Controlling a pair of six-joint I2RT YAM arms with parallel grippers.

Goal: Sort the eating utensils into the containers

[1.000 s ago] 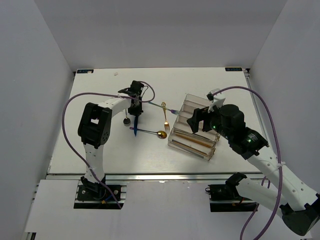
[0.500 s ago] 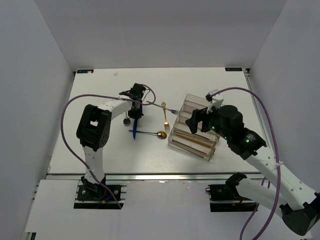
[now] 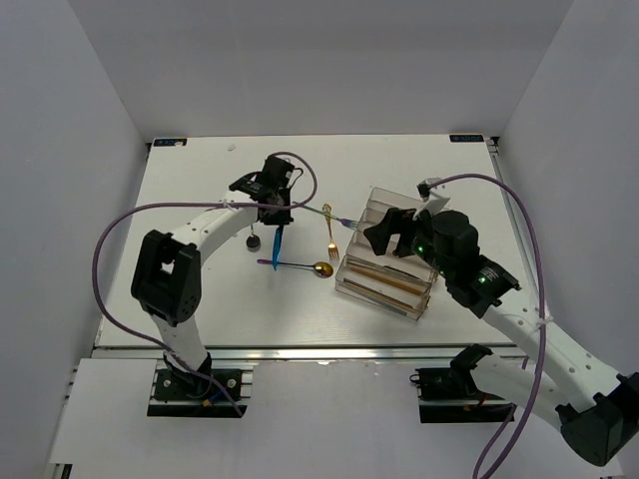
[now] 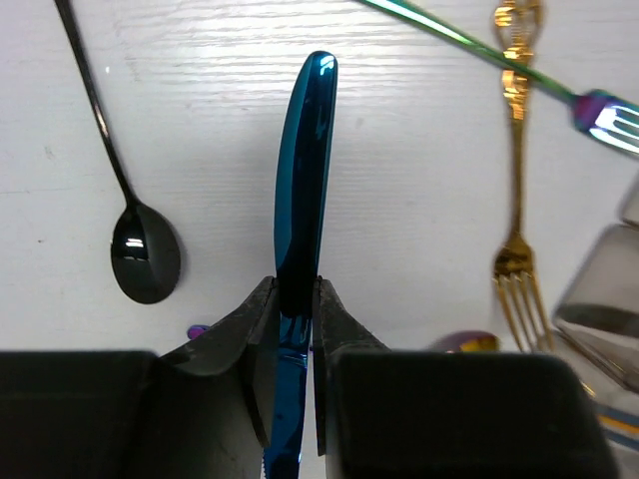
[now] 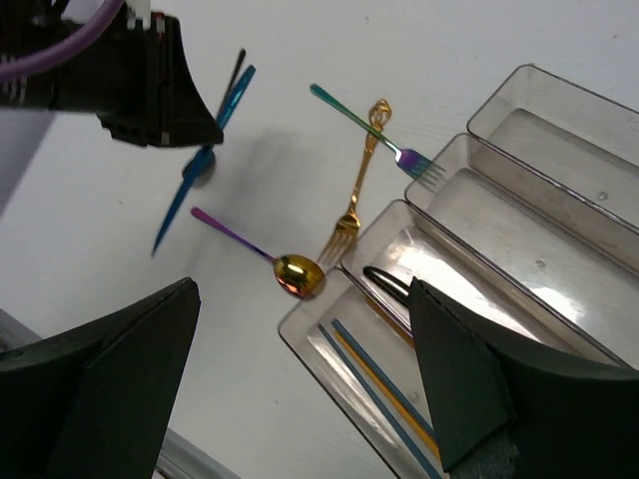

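My left gripper (image 3: pixel 276 216) (image 4: pixel 297 299) is shut on the blue knife (image 3: pixel 278 245) (image 4: pixel 305 170) near its middle, and the knife hangs tilted just over the table. Beside it lie the black spoon (image 3: pixel 253 239) (image 4: pixel 145 264), the gold fork (image 3: pixel 329 232) (image 5: pixel 357 195), the iridescent fork (image 3: pixel 321 212) (image 5: pixel 364 122) and the gold-bowled purple-handled spoon (image 3: pixel 320 268) (image 5: pixel 298 275). The clear tray (image 3: pixel 374 299) (image 5: pixel 519 75) to the right holds chopsticks (image 5: pixel 379 384) and a black utensil (image 5: pixel 389 284). My right gripper (image 3: pixel 392 232) (image 5: pixel 305 299) hovers open over the tray's left end, holding nothing.
White walls close in the table on the left, right and back. Most of the loose cutlery lies bunched between the left gripper and the tray. A purple cable loops from each arm above the table.
The left gripper has carried the blue knife a little up and to the right, off the purple spoon handle. The right gripper has drifted slightly left over the tray.
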